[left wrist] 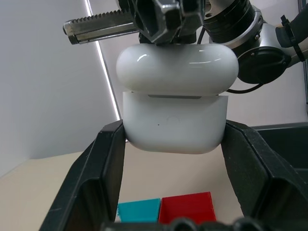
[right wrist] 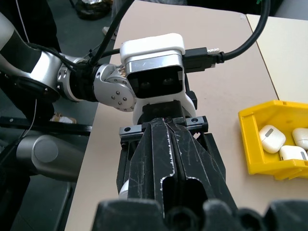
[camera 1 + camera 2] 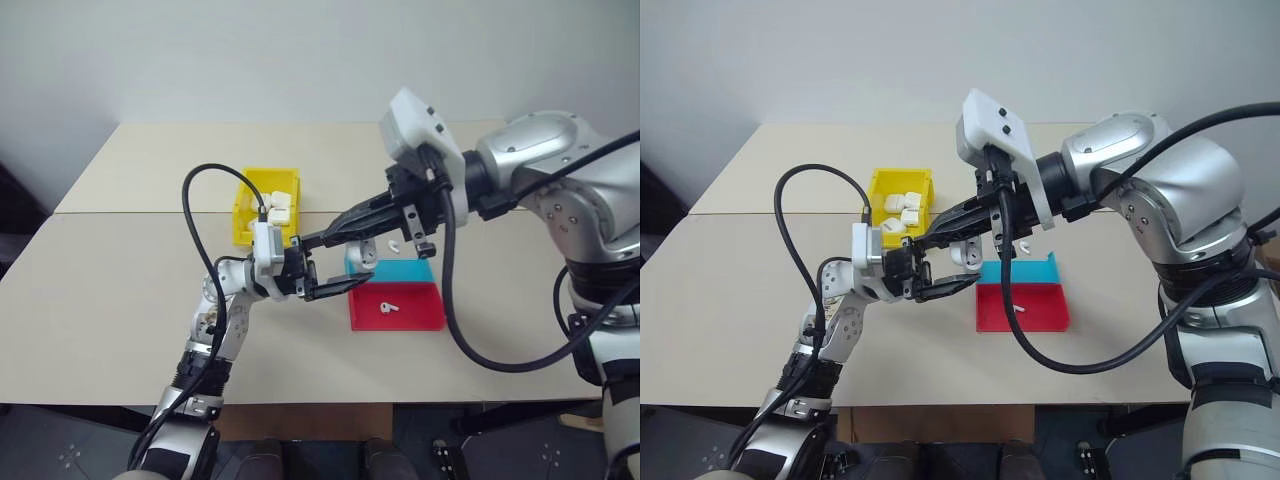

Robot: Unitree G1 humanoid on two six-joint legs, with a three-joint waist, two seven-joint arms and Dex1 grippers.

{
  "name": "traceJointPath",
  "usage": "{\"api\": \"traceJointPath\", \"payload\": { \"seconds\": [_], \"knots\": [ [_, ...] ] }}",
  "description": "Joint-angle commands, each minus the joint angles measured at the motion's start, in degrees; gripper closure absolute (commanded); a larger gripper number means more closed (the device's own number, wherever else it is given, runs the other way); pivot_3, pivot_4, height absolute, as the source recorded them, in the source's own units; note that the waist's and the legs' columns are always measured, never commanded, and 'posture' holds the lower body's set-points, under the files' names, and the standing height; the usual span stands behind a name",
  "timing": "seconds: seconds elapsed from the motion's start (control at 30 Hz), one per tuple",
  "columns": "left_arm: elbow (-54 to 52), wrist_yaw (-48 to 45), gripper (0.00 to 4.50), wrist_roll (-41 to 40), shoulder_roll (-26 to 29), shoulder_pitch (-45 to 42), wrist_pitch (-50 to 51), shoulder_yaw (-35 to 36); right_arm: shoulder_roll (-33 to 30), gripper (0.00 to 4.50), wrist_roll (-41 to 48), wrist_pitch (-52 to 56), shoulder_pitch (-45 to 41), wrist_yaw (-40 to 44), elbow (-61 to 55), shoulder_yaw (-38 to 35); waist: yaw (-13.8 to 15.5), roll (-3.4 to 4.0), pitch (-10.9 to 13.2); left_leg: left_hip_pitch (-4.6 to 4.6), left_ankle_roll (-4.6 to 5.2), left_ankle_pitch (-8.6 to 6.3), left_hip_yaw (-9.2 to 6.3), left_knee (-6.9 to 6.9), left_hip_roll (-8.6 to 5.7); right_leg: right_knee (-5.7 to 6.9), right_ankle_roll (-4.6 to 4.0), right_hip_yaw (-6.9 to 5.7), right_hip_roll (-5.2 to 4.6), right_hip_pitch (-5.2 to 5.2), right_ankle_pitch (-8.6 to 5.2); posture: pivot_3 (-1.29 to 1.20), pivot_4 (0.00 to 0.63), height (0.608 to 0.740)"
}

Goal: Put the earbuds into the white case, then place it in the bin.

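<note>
My left gripper [image 1: 175, 144] is shut on the white case [image 1: 175, 120], one finger on each side of its lower half. The case [image 3: 965, 255] hangs above the table near the trays, its lid down with a thin gap showing. My right gripper [image 3: 300, 241] is shut with nothing in it, and it lies across just above the lid. One earbud [image 3: 388, 307] lies in the red tray [image 3: 420, 315]. Another earbud [image 3: 394, 244] rests on the table just beyond the blue tray [image 3: 410, 270]. The yellow bin [image 3: 245, 215] stands behind my left gripper.
Several white cases [image 3: 279, 207] lie in the yellow bin. Black cables loop off both wrists over the table's middle. The tan table [image 3: 100, 300] has free room to the left and along the front edge.
</note>
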Motion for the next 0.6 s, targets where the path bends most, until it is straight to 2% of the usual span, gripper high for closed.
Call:
{"api": "traceJointPath", "payload": {
  "seconds": [0.03,0.43,0.6],
  "knots": [
    [-2.1,-0.1,1.75,-2.4,-0.3,-0.8,-1.3,1.6,-1.7,4.49,-1.4,-0.6,1.1,0.6,-1.0,-1.2,0.0,0.00,0.0,0.00,0.00,0.00,0.00,0.00,0.00,0.00,0.00,0.00,0.00,0.00,0.00,0.00,0.150,0.740],
    [-1.4,-0.3,1.75,-2.7,-0.4,-0.9,-1.7,2.2,-5.2,4.49,-2.3,-0.9,3.7,1.2,-2.2,-3.9,0.0,0.00,0.0,0.00,0.00,0.00,0.00,0.00,0.00,-0.01,0.00,0.00,0.00,0.00,0.00,0.00,0.150,0.740],
    [-1.8,1.0,1.75,-1.8,0.0,0.1,-1.8,2.4,-2.9,4.49,3.9,3.4,1.8,-3.4,1.2,-13.8,0.0,0.00,0.0,0.01,0.00,0.00,0.00,0.00,0.00,0.00,0.00,0.00,0.00,0.01,0.00,0.00,0.150,0.740]
  ]
}}
